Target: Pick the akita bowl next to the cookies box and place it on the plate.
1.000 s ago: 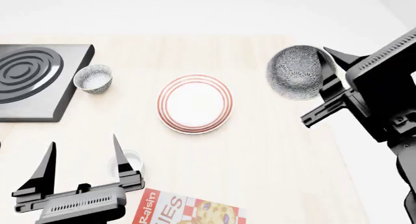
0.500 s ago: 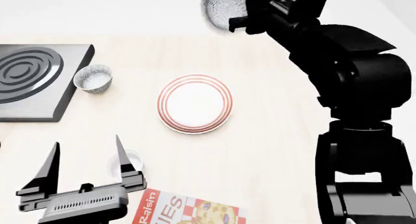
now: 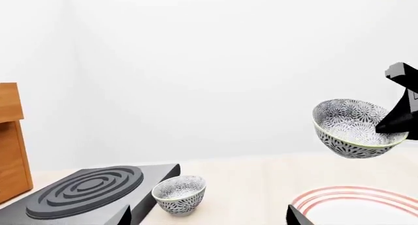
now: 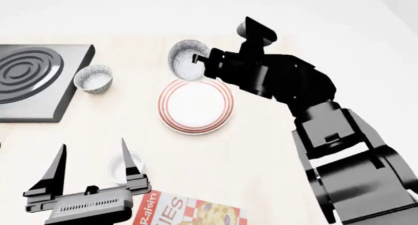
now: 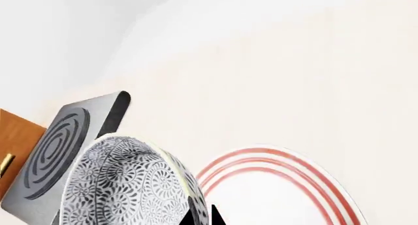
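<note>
Speckled bowl held in the air above the far rim of the ringed plate.

The black right hand (image 4: 207, 62) gripped the rim of the small round akita bowl (image 4: 189, 59), patterned dark grey and white outside and paler within, holding it tilted clear of the pale wood-grain bench (image 4: 261, 151), over the far edge of the flat white plate with thin red concentric rings (image 4: 195, 105). A second identical patterned bowl (image 4: 94, 78) stood upright just beside the dark grey square stove with raised coil rings (image 4: 33, 78). The left hand (image 4: 93, 168) hovered with its tapered black fingers spread wide, apparently over a small plain white cup (image 4: 125, 164), near the glossy red-and-white cookies box (image 4: 186, 210).
</note>
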`<state>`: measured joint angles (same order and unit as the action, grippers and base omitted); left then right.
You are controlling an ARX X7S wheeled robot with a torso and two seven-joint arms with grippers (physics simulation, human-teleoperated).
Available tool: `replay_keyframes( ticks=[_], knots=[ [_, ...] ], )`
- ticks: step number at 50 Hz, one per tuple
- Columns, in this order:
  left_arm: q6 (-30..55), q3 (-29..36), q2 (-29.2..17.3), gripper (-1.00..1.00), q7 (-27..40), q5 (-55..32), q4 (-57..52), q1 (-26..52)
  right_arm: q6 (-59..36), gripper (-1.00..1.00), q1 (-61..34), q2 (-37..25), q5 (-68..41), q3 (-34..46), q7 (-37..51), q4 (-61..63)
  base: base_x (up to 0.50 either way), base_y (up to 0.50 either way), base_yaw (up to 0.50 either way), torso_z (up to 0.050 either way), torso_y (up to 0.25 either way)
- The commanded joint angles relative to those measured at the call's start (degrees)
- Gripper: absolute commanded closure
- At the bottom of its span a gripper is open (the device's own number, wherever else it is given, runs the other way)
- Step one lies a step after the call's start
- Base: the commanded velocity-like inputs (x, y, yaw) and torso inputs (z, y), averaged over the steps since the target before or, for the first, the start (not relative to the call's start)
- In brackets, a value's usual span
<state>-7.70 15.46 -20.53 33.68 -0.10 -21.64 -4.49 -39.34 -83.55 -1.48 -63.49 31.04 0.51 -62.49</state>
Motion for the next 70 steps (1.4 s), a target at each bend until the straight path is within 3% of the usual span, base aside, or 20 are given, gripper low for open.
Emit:
replay_keyframes(
  ticks=[1, 12, 42, 70],
  knots=[
    [-1.3, -0.8, 1.0, -1.0, -1.1, 0.8, 0.3, -0.3, 7.6, 1.0, 0.3, 1.4, -15.9, 17.7, -2.0, -5.4, 0.0, 0.0, 0.0, 0.0, 0.0],
    [-1.4, -0.7, 0.8, -1.0, -1.0, 0.6, 0.4, -0.2, 10.8, 1.0, 1.9, 1.4, -18.9, 24.2, -3.7, -5.0, 0.0, 0.0, 0.0, 0.0, 0.0],
    [-1.6, 0.0, 0.6, -1.0, -0.6, 0.7, 0.9, -0.1, 14.0, 1.0, 3.7, 1.3, -18.7, 30.7, -4.9, -3.4, 0.0, 0.0, 0.0, 0.0, 0.0],
    [-2.0, 0.9, 0.5, -1.0, -0.5, 0.6, 1.8, 0.2, 19.7, 1.0, 2.3, 1.5, -35.5, 50.9, -5.9, -7.5, 0.0, 0.0, 0.0, 0.0, 0.001]
  ],
)
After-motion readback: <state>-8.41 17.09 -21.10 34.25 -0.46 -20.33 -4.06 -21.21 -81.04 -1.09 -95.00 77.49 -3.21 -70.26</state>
